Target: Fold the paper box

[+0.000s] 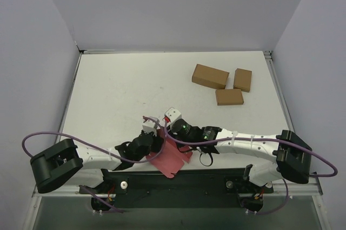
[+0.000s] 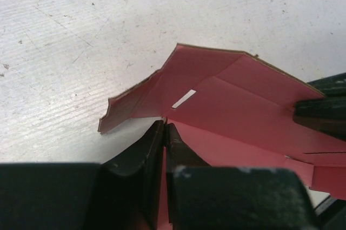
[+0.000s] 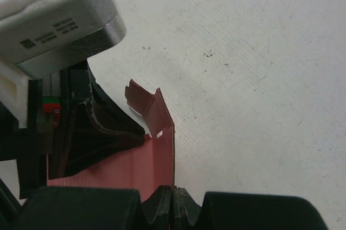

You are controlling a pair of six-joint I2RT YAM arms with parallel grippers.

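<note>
Matt pink card paper box [image 2: 232, 100], scuffed white table [image 2: 81, 51]

The left arm [image 1: 97, 157] is lying low across the near edge, its forearm pointing toward the middle. The right arm [image 1: 254, 143] is mirroring it from the other side, wrist angled in toward its partner. The two wrists are sitting just beside each other at the centre. The left gripper [image 2: 165, 130] is pinching the paper box [image 2: 243, 105], jaws pressed together with only the thin card between them. The right gripper [image 3: 173, 193] is doing the same, clamping an edge of the card with its fingers nearly touching. Both grippers are facing each other, close together.
</note>
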